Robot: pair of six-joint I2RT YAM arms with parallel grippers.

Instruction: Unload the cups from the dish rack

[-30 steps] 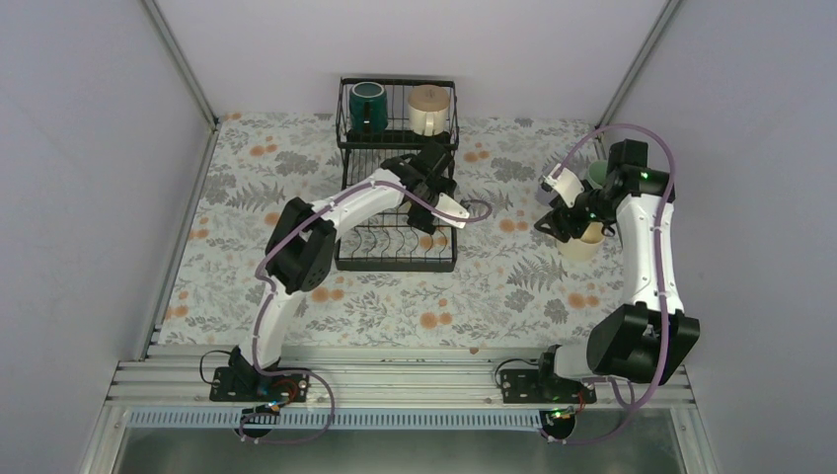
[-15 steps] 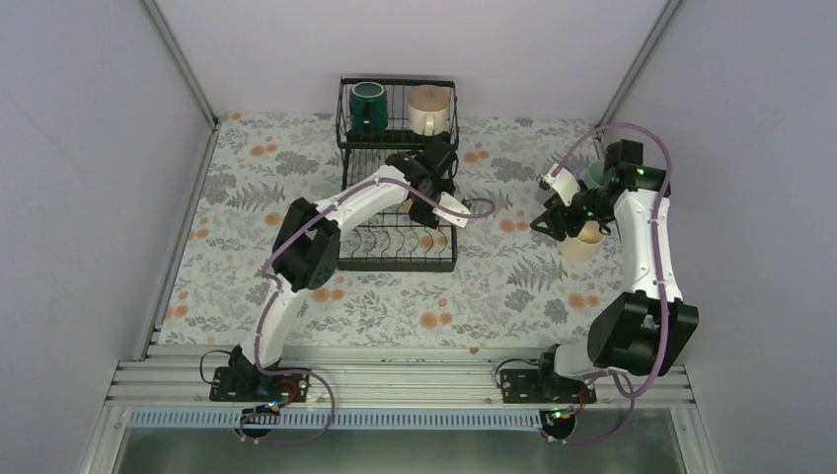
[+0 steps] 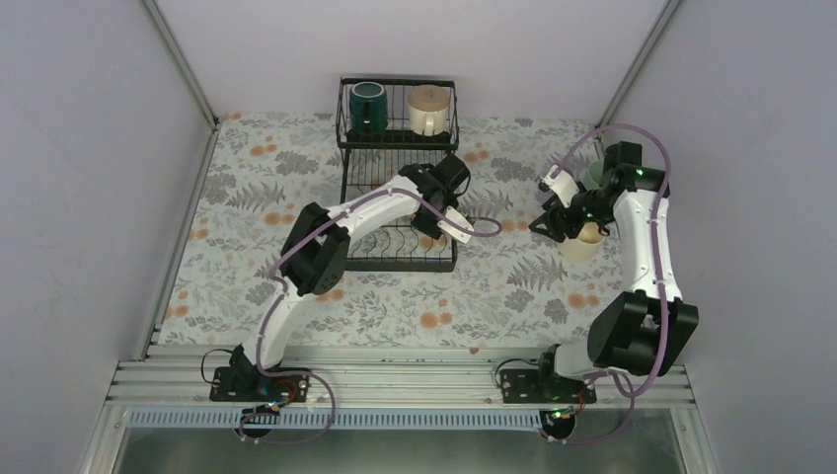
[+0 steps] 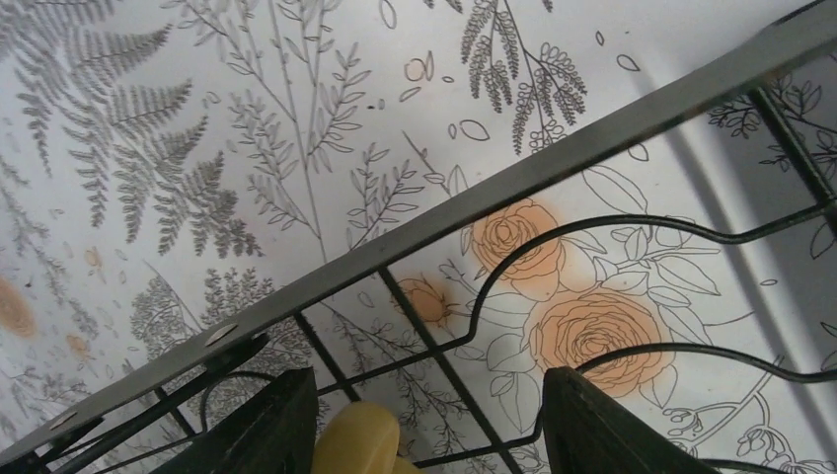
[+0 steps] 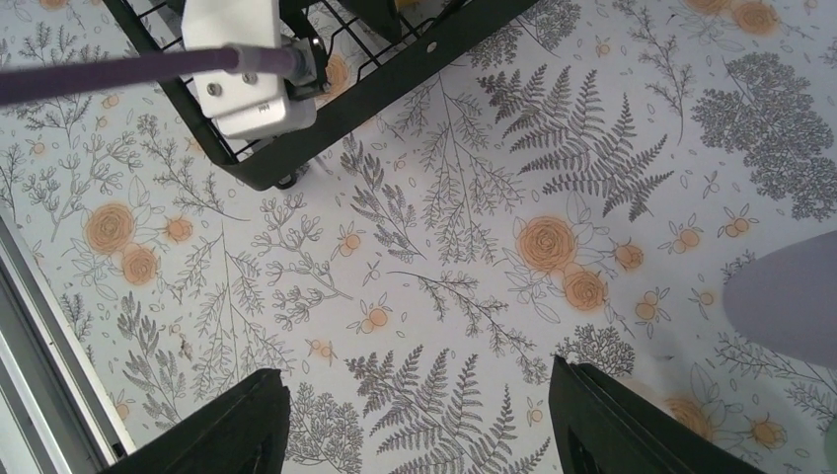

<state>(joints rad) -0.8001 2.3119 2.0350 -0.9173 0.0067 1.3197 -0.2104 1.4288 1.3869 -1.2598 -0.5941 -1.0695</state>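
The black wire dish rack (image 3: 395, 265) stands at the back centre. Its raised basket holds a dark green cup (image 3: 368, 104) and a tan-beige cup (image 3: 429, 107). My left gripper (image 3: 435, 213) is open over the right side of the lower tray. In the left wrist view its fingers straddle the rack's wires (image 4: 494, 193), and part of a yellow cup (image 4: 360, 439) shows close to the left finger. My right gripper (image 3: 554, 223) is open and empty above the cloth. A cream-white cup (image 3: 580, 243) and a mint green cup (image 3: 596, 174) stand beside it.
A floral cloth (image 3: 474, 296) covers the table. In the right wrist view the rack's corner (image 5: 395, 84) and the left arm's white camera block (image 5: 247, 69) lie ahead, and a lavender-grey rounded shape (image 5: 790, 306) is at the right edge. Booth walls stand on three sides.
My left gripper has shifted only slightly over the lower tray, near the rack's right edge. My right arm has barely moved.
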